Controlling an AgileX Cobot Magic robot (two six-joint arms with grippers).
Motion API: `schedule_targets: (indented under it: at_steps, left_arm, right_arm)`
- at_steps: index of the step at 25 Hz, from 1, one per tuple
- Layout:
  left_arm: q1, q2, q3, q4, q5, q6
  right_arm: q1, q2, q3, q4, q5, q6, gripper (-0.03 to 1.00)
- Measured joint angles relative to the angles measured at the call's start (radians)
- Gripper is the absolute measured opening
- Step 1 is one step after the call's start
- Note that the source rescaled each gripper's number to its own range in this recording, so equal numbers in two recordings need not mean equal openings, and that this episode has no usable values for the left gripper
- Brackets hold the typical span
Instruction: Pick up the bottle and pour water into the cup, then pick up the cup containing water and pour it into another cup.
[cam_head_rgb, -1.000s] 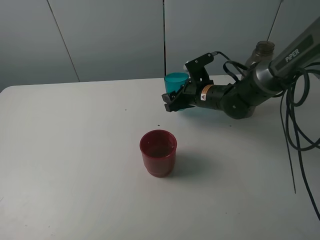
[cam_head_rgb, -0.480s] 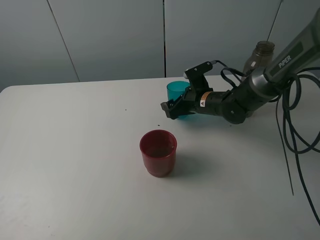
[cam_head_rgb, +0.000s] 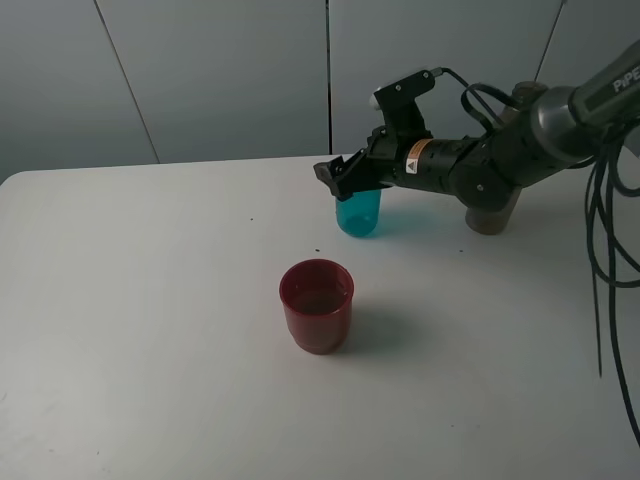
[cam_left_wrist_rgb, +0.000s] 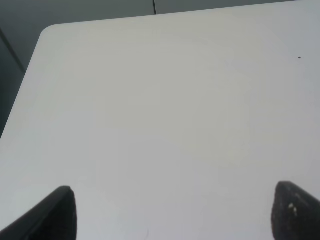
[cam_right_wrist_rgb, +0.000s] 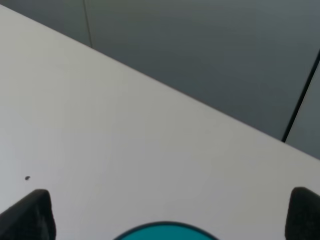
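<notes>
Judging the job all but finished, I hold my right gripper (cam_head_rgb: 345, 180) spread wide just above the cup (cam_head_rgb: 359, 212), upright on the table (cam_head_rgb: 150, 300) behind another cup (cam_head_rgb: 316, 305) (the left gripper (cam_left_wrist_rgb: 170, 210) gapes empty too).

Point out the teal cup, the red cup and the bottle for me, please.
teal cup (cam_head_rgb: 359, 215): exterior high view, side wall.
red cup (cam_head_rgb: 316, 320): exterior high view, front wall.
bottle (cam_head_rgb: 492, 217): exterior high view, base below the arm.

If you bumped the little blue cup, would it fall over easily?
Probably, yes. The blue cup is slim, taller than it is wide, and stands upright on the table, so a sideways nudge would likely tip it. It looks like thin see-through plastic, probably light. The red cup looks wider and steadier.
</notes>
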Motion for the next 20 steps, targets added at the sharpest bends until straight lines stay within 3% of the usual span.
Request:
schedule_targets:
  at_steps: [8, 13, 17, 20]
  left_arm:
    - [0.0, 0.0, 0.0, 0.0, 0.0, 0.0]
    - [0.0, 0.0, 0.0, 0.0, 0.0, 0.0]
    - [0.0, 0.0, 0.0, 0.0, 0.0, 0.0]
    - [0.0, 0.0, 0.0, 0.0, 0.0, 0.0]
  right_arm:
    - [0.0, -0.187, 0.17, -0.02, 0.01, 0.063, 0.99]
    - [0.0, -0.362, 0.285, -0.02, 0.041, 0.175, 0.99]
    - [0.014, -0.523, 0.35, -0.008, 0.258, 0.249, 0.99]
    - [0.02, -0.644, 0.365, 0.087, 0.525, 0.196, 0.99]
